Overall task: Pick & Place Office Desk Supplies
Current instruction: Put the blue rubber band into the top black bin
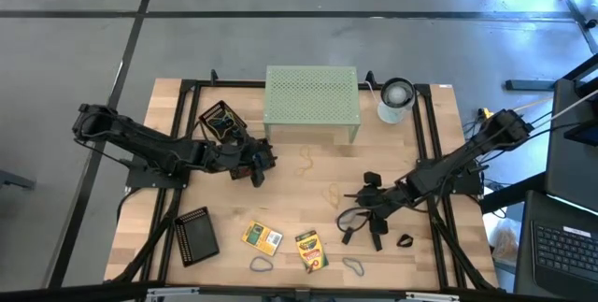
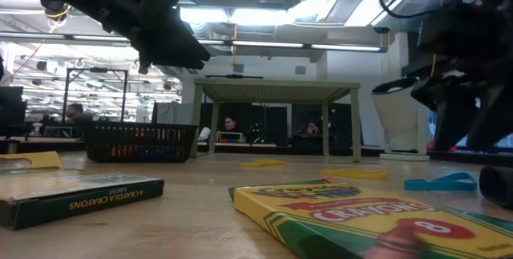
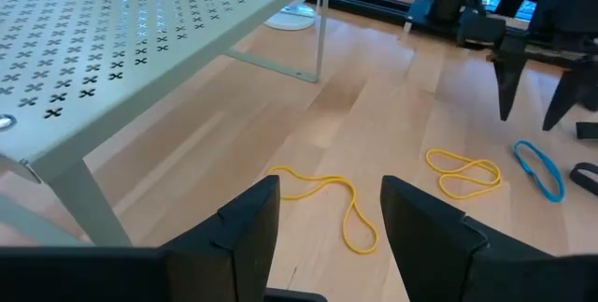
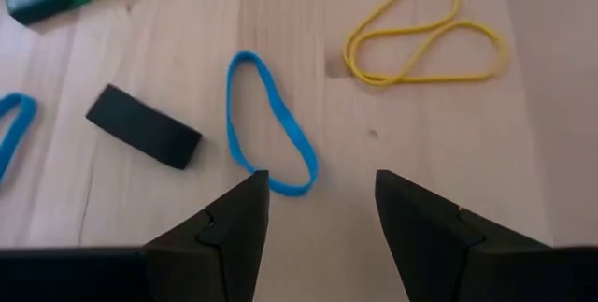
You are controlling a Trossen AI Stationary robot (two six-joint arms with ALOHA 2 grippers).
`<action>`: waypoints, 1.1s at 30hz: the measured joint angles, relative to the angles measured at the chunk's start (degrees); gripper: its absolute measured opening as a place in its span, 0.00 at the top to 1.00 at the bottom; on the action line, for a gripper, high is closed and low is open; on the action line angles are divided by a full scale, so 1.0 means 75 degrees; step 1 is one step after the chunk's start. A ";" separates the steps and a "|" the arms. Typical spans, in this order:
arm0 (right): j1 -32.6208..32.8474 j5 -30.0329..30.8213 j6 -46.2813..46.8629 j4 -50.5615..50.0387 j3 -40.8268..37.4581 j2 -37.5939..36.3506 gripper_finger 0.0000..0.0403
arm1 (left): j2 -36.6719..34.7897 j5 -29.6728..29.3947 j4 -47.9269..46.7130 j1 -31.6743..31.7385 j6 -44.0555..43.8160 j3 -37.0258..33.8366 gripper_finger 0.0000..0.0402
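Right hand point(image 4: 318, 213) over thin blue loop point(image 4: 269, 124)

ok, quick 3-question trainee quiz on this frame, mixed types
1. True or false: both hands are open and hold nothing.
2. Which band lies closest before the right hand? A) blue band B) yellow band C) a red band
3. Fill in: the yellow band before the left hand lies beside the green ____.

Key:
1. True: the fingers of each stand apart.
2. A; the blue loop's end lies just ahead of one finger.
3. riser
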 joint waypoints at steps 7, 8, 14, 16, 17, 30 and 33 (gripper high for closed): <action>0.0001 -0.0297 -0.0552 0.0868 -0.0028 0.1052 0.51 | 0.0000 0.0000 -0.0003 0.0000 0.0000 0.0000 0.55; 0.0006 -0.0247 -0.0599 0.0966 -0.0023 0.1176 0.51 | 0.0000 0.0000 -0.0006 0.0000 0.0000 0.0000 0.55; 0.0012 0.0142 -0.0862 0.1242 0.0003 0.1503 0.53 | 0.0000 0.0000 -0.0006 0.0000 0.0000 0.0000 0.55; 0.0031 0.0139 -0.0995 0.1268 0.0003 0.1512 0.57 | 0.0000 0.0000 -0.0006 0.0000 0.0000 0.0000 0.55; 0.0055 0.0143 -0.1045 0.1276 0.0003 0.1517 0.60 | 0.0000 0.0000 -0.0009 0.0000 0.0000 0.0000 0.55; 0.0117 -0.0114 -0.1273 0.1293 0.0249 0.1505 0.96 | 0.0000 0.0000 -0.0009 0.0000 0.0000 0.0000 0.55; 0.0117 0.0039 -0.1845 0.1364 0.0663 0.1403 0.97 | 0.0000 0.0000 -0.0006 0.0000 0.0001 0.0000 0.55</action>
